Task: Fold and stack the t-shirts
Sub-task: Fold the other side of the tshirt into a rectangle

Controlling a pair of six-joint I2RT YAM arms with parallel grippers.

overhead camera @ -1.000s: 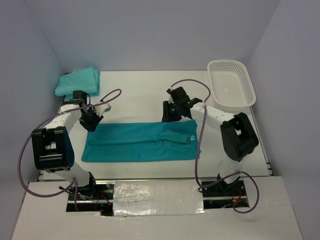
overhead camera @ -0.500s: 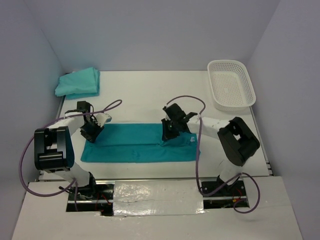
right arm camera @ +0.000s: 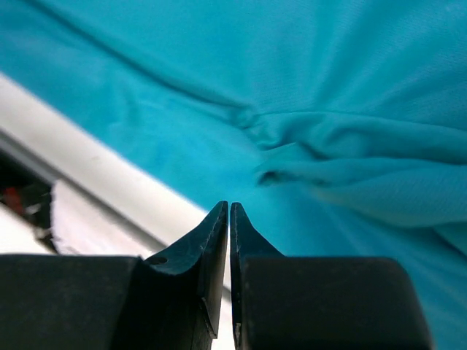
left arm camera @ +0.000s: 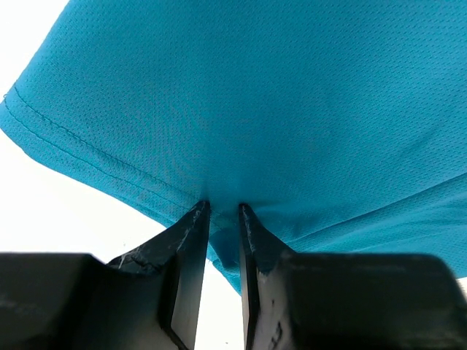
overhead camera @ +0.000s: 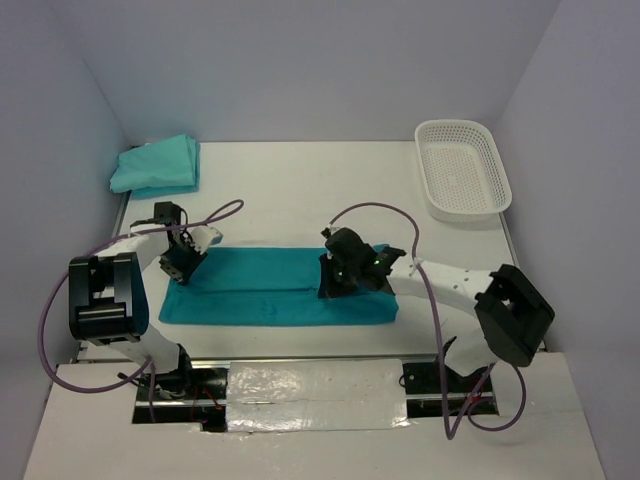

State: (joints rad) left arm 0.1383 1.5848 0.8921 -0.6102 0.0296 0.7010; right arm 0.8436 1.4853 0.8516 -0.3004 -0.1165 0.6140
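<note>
Evidently left hand pinches the t-shirt hem; right hand clenched over it.

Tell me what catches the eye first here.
A long teal shirt lies folded into a strip across the near middle of the table, the left gripper pinching its left end and the right gripper closed over its right part. A folded shirt sits in the far left corner, a white basket far right.

White arms, black joints, looping purple cables.
</note>
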